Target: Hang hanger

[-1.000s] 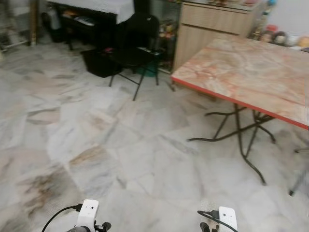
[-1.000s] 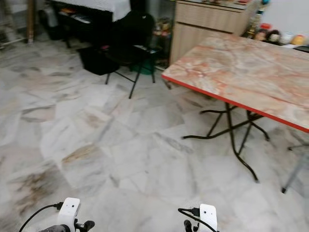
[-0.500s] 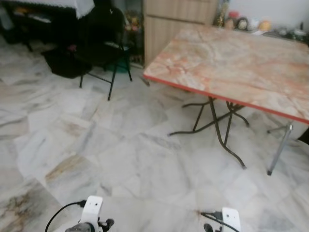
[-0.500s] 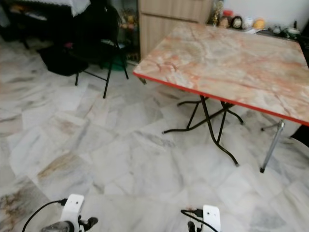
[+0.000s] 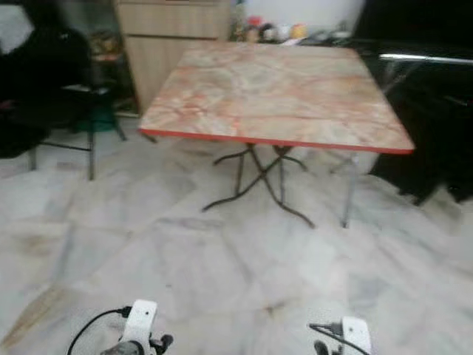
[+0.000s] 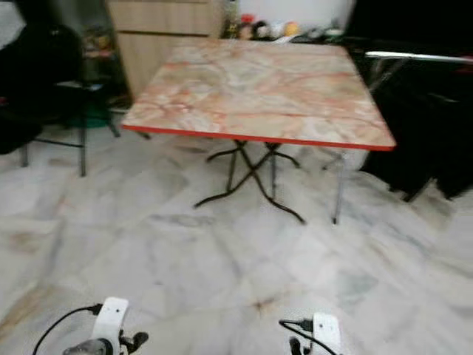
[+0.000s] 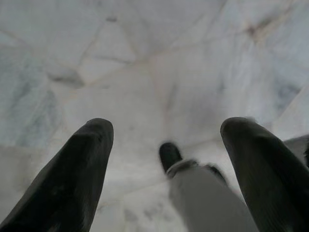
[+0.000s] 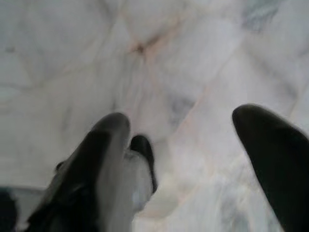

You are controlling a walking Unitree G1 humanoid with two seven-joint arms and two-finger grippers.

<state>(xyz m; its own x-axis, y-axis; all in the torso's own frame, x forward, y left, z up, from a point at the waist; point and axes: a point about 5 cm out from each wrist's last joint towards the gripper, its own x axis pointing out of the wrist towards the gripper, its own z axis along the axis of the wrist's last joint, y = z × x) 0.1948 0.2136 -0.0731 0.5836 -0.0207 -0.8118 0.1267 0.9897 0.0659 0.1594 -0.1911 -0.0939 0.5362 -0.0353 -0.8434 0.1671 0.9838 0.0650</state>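
Both tools hang low and are moving. The left tool has its two black fingers spread wide over bare marble floor, with nothing between them; the right tool is likewise wide open and empty over the same floor.

A metal rail shows at the right, but no hanger can be made out, so which way it lies from either tool, how its long axis runs, and which arm is nearer cannot be told. My judgement is that the robot is at the searching or walking stage, with the grasp not yet begun.

Straight ahead stands the worktop, a folding one with a marbled orange top, a red edge and crossed black legs; nothing lies on it. Behind it a wooden cabinet and some small jars sit by the wall. A dark chair stands to the left, and dark clothes on the rail crowd the right. The worktop is what blocks the way forward.
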